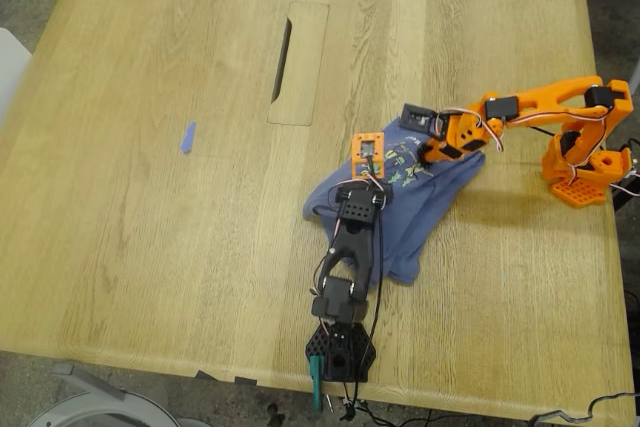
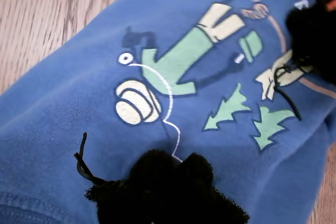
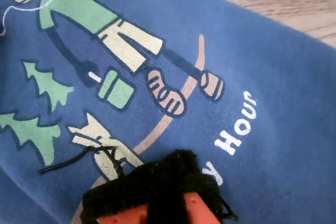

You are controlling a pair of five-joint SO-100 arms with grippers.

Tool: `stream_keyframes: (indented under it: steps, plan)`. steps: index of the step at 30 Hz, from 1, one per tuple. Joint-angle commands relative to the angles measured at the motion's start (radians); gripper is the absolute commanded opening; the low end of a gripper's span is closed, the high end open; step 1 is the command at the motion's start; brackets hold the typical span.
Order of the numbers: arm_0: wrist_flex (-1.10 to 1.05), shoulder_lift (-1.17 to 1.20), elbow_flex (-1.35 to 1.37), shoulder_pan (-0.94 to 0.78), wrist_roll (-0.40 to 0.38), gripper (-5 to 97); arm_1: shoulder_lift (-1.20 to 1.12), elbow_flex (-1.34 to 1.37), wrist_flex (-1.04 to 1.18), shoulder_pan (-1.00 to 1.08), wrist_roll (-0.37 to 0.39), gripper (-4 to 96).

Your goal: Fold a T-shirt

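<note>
Item: slate-blue cotton T-shirt with green cartoon print, bunched on pale wooden table between both arms | first gripper, second gripper: over print, seemingly pinning cloth; finger state indeterminable | Folding unfinished.

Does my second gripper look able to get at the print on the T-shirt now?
Probably yes. My second gripper is right at the edge of the print on the T-shirt, and nothing lies between them.

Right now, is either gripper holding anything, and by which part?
Cannot be told: both grippers rest on the T-shirt at its chest print, but no pinched cloth shows.
</note>
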Motion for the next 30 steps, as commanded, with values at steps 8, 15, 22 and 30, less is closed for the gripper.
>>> stream_keyframes:
  steps: [8, 15, 22, 30]
  plan:
    - [-0.089, -0.028, -0.005, -0.152, -0.003, 0, 0.161, 0.219, -0.064, 0.017, 0.014, 0.1]
    - [-0.089, -0.014, -0.002, -0.225, -0.003, 0, 0.336, 0.390, -0.038, 0.052, 0.017, 0.1]
    - [-0.092, -0.015, 0.051, -0.319, 0.003, 0, 0.549, 0.551, 0.032, 0.094, 0.017, 0.1]
    - [-0.118, 0.000, 0.141, -0.400, 0.000, 0, 0.779, 0.686, 0.132, 0.163, 0.014, 0.1]
